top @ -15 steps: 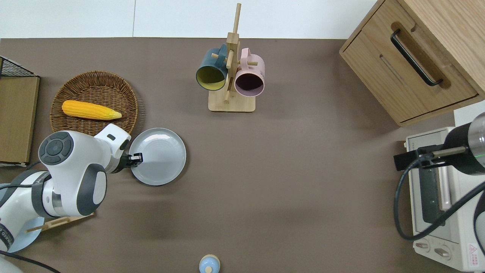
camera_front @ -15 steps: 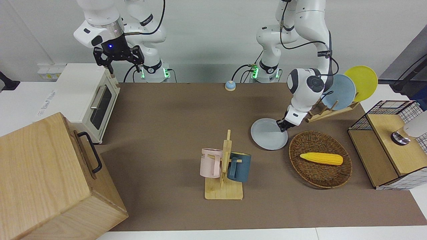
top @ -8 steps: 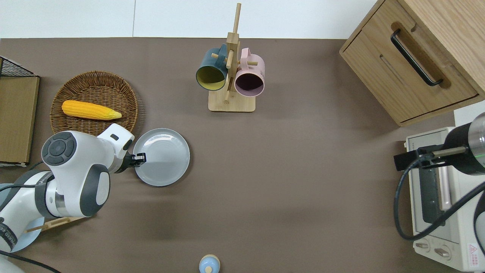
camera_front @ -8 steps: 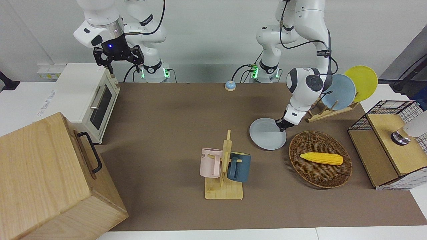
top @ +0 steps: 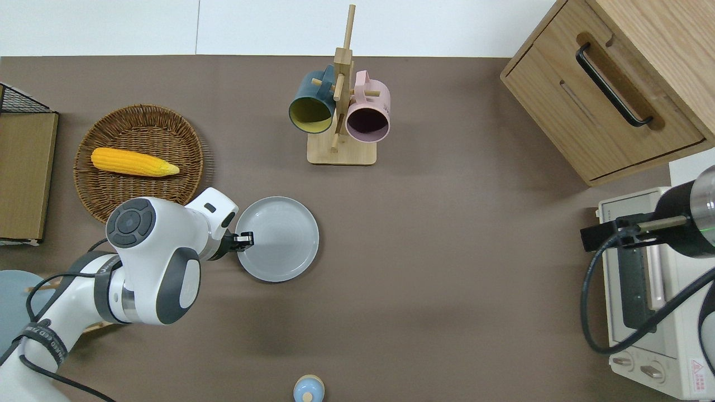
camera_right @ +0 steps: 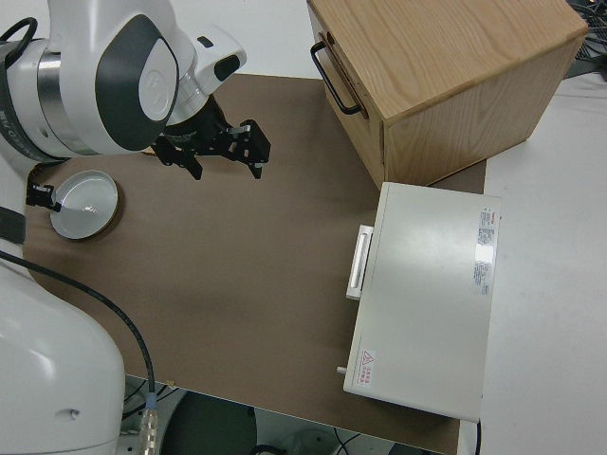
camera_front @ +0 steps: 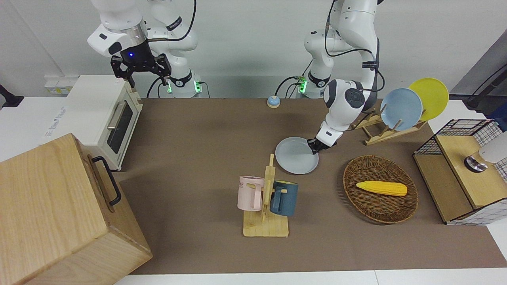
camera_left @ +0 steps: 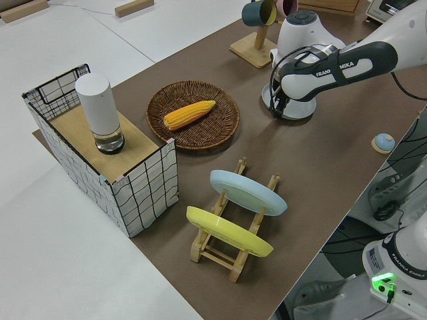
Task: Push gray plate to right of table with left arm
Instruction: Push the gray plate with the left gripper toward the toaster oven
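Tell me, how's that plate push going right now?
Left gripper down at gray plate rim, pushing. Right arm parked, gripper open. Mug rack clear of path.

The clearest lettering is "FRANKA EMIKA", white on the dark grey band along the white, glossy left arm in the left side view, though the first word's end runs into the band's seam. The pale pink mug hanging on the wooden mug stand shows dark letters near its rim, perhaps "ME". The white toaster oven carries a red triangular warning sign and small printed labels, too small to read.
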Robot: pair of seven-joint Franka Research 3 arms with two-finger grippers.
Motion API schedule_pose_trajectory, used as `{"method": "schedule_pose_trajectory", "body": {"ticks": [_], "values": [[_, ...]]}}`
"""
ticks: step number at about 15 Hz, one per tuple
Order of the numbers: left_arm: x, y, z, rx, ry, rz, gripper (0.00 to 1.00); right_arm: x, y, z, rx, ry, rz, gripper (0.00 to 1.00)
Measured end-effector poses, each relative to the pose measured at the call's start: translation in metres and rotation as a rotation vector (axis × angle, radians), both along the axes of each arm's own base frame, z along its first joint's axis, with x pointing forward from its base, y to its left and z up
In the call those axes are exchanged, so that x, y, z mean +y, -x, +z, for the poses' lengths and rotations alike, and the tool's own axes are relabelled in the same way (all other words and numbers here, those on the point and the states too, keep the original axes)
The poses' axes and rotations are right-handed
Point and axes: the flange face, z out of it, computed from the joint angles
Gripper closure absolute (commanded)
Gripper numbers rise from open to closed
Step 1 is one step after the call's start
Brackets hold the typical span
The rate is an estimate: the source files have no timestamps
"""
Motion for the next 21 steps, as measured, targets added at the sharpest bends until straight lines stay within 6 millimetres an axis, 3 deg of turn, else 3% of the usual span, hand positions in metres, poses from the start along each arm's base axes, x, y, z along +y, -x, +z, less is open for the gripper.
{"method": "schedule_pose_trajectory", "body": {"ticks": [7,15,21], "values": [[-0.046,0.013,-0.002,0.018,0.04,-0.022,1.0,0.0,0.0,0.0,0.0,0.0,0.0,0.005],[-0.132,0.043,-0.004,0.001,0.065,-0.01,1.0,0.0,0.0,0.0,0.0,0.0,0.0,0.005],[-0.174,0.057,-0.005,-0.015,0.104,0.008,1.0,0.0,0.0,0.0,0.0,0.0,0.0,0.005]]}}
